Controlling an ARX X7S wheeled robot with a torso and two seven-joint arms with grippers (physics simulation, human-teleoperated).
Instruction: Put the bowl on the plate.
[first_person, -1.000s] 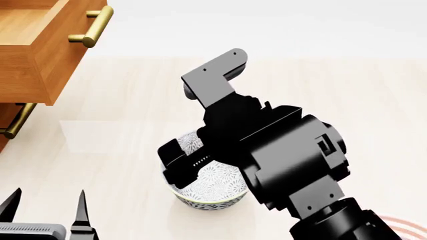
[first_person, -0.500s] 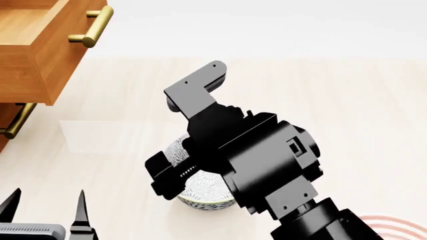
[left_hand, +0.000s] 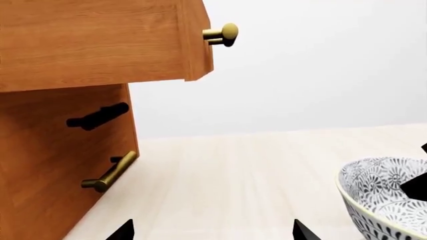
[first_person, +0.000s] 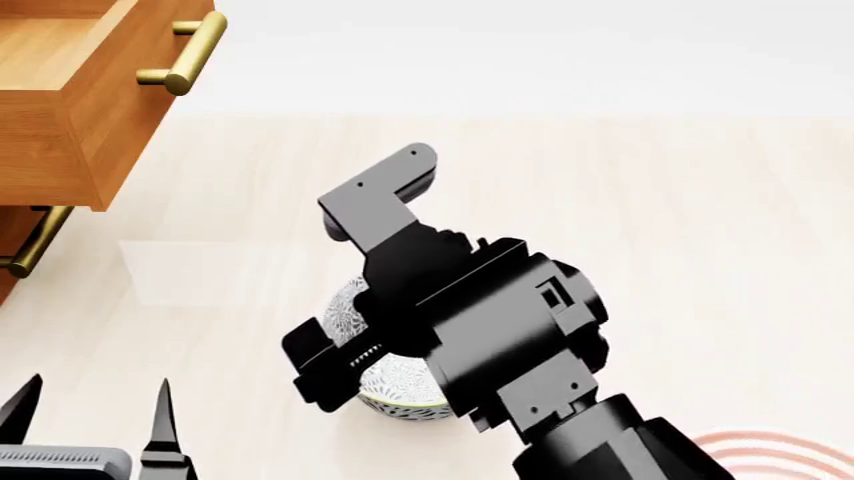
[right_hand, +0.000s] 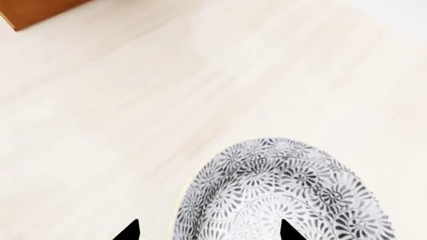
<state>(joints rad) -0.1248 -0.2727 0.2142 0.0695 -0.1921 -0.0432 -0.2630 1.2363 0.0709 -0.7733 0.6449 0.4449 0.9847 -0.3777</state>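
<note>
Right pincer (right_hand: 207, 231) above bowl (right_hand: 283, 192), drawer cabinet (first_person: 80, 90) nearby

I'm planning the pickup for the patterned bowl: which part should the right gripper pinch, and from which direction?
Probably the rim of the bowl, from above. It sits upright with its mouth open, and the thin wall suits one finger inside and one outside. The right gripper already hangs over it, fingertips apart.
</note>
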